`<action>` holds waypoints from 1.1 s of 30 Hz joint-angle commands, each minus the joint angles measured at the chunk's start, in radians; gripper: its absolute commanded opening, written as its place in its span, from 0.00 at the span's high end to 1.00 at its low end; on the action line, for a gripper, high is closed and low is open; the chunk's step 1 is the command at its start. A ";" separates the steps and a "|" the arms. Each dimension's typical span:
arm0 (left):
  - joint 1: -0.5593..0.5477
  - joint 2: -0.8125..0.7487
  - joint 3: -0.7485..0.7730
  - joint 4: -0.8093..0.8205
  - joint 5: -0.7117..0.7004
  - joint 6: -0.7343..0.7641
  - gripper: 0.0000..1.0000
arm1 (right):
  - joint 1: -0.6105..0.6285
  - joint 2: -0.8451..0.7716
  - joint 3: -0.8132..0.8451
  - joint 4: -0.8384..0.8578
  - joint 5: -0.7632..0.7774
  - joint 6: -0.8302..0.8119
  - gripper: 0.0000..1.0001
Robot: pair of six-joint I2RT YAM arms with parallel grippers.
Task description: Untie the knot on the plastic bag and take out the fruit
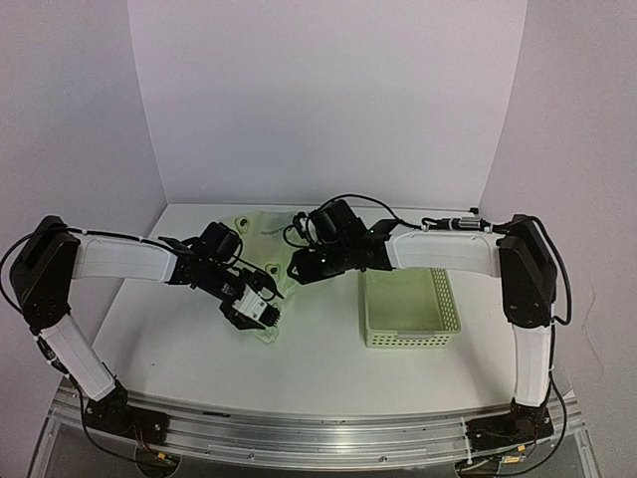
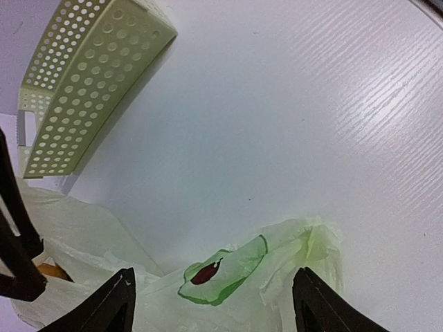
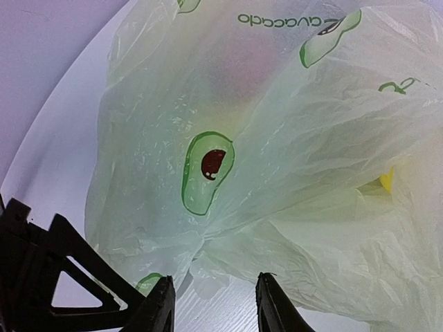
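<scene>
Plastic bag (image 1: 251,227) lies crumpled on the table (image 1: 328,358), to the left of the lattice basket (image 1: 410,339) and a little apart from it. It is pale green film printed with avocado halves. My left pincer (image 1: 263,316) sits at the bag's near edge, on the side away from the basket. Its fingers (image 2: 114,304) stand wide apart with a wrinkled fold of film lying between them, and I see neither one pressing on it. My right pincer (image 1: 299,267) hangs low over the side of the bag nearer the basket. Its fingers (image 3: 160,304) are parted too, with a gathered pinch of plastic just ahead of the tips. A yellow fruit (image 3: 386,181) shows through the film on the basket side, along with a reddish blur I cannot identify.
</scene>
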 commanded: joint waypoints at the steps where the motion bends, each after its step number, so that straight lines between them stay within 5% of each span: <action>1: -0.021 0.046 0.014 0.020 -0.063 0.075 0.22 | -0.001 -0.016 0.007 0.006 0.013 -0.012 0.63; 11: -0.024 0.052 -0.127 0.436 -0.132 0.123 0.37 | -0.002 0.018 0.025 0.006 0.001 -0.008 0.63; 14: -0.023 0.038 -0.161 0.563 -0.117 0.114 0.56 | -0.002 0.017 0.028 0.006 0.004 -0.011 0.63; 18: -0.022 -0.013 -0.151 0.622 -0.121 -0.034 0.97 | -0.005 0.000 0.018 0.008 0.017 -0.013 0.62; 28: 0.144 -0.211 0.028 0.470 -0.058 -0.645 1.00 | -0.013 -0.026 0.065 0.053 0.000 -0.005 0.63; 33: 0.177 -0.297 0.023 0.410 0.015 -0.787 1.00 | -0.012 -0.004 0.101 0.117 -0.025 -0.013 0.65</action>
